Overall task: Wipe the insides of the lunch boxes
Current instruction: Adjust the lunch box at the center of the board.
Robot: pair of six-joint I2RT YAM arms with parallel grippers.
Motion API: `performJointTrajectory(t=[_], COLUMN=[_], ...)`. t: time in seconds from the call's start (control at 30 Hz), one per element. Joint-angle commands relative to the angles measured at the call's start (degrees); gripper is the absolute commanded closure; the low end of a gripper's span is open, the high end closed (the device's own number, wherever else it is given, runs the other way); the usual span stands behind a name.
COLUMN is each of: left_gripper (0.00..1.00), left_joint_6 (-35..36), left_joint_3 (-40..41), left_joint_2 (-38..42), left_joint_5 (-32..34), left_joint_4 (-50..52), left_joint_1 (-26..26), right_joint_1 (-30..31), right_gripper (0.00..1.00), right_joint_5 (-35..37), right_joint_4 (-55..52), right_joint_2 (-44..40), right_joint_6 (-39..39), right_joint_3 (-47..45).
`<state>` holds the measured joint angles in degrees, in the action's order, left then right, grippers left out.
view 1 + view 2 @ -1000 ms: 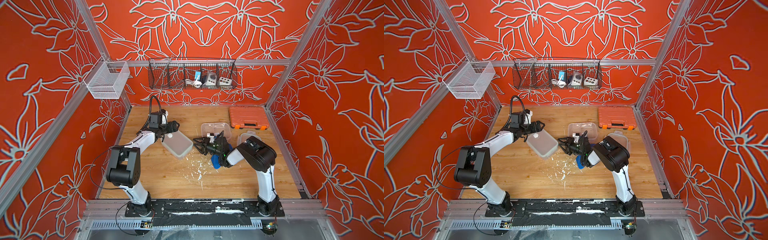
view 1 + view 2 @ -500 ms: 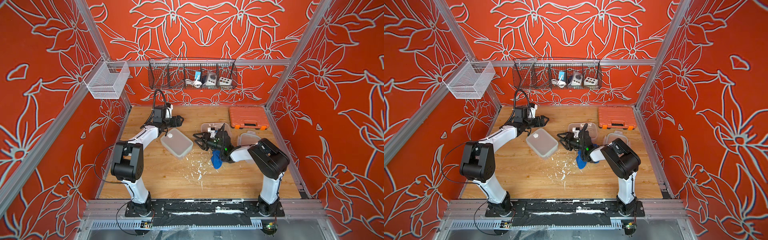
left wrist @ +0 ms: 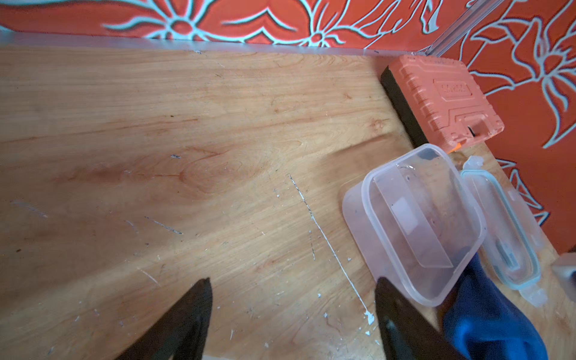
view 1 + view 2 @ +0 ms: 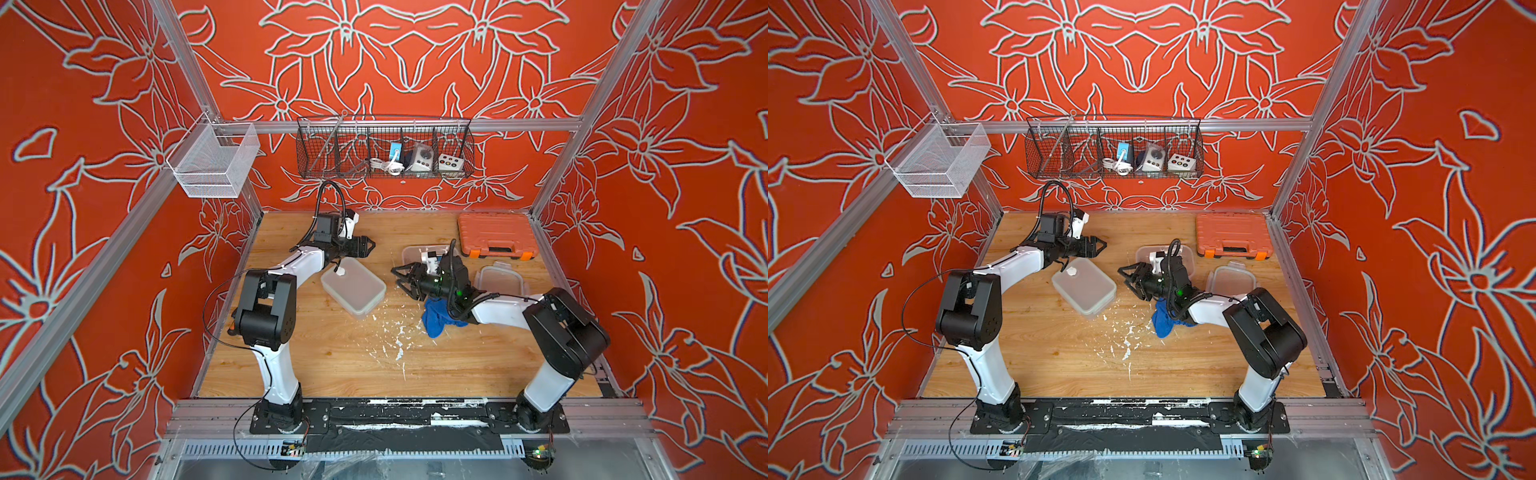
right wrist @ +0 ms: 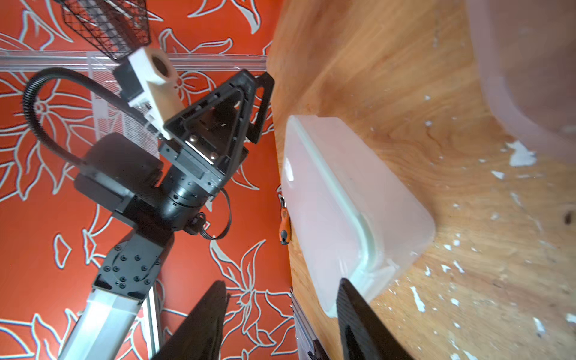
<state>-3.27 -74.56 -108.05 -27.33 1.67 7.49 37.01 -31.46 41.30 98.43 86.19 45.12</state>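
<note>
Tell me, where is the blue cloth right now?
In both top views the blue cloth lies on the wooden table, right of centre, partly under the right arm and beside the divided lunch box.

- The divided lunch box (image 4: pixel 409 253), at 1 o'clock from the table's (image 4: pixel 332 361) centre, is mostly hidden behind the right arm (image 4: pixel 498 309) in both top views.
- The blue cloth (image 4: pixel 434 322), at 6 o'clock from it, is half covered by that arm.
- A translucent wall (image 5: pixel 530 62) close to the right wrist camera is blurred and cropped.
- A small orange-black thing (image 5: pixel 284 226) at the table's edge is too small to name.
</note>
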Motion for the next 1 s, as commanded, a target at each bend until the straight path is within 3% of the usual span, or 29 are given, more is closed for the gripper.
performJointTrajectory(t=[0.0, 0.37, 0.8, 0.97], left_gripper=[0.21, 0.26, 0.39, 0.41], left_joint_6=[3.3, 6.1, 4.8, 3.4], left_joint_3=[-1.0, -7.3, 1.6, 6.3], left_joint_2=[-1.6, -7.8, -3.5, 0.9], left_joint_5=[-1.9, -0.8, -1.7, 1.2], left_joint_4=[1.7, 6.2, 5.5, 5.9], left_joint_1=[0.2, 0.1, 0.1, 0.2], right_joint_1=[2.5, 8.9, 11.3, 10.8], right_gripper=[0.41, 0.4, 0.4, 0.4], right_joint_5=[0.7, 2.2, 6.0, 7.3], right_joint_4=[-1.0, 5.9, 13.6, 14.6], right_joint_2=[1.7, 7.0, 13.0, 15.7], right_joint_6=[0.4, 5.9, 11.2, 11.6], right_joint_3=[0.4, -0.4, 0.5, 3.1])
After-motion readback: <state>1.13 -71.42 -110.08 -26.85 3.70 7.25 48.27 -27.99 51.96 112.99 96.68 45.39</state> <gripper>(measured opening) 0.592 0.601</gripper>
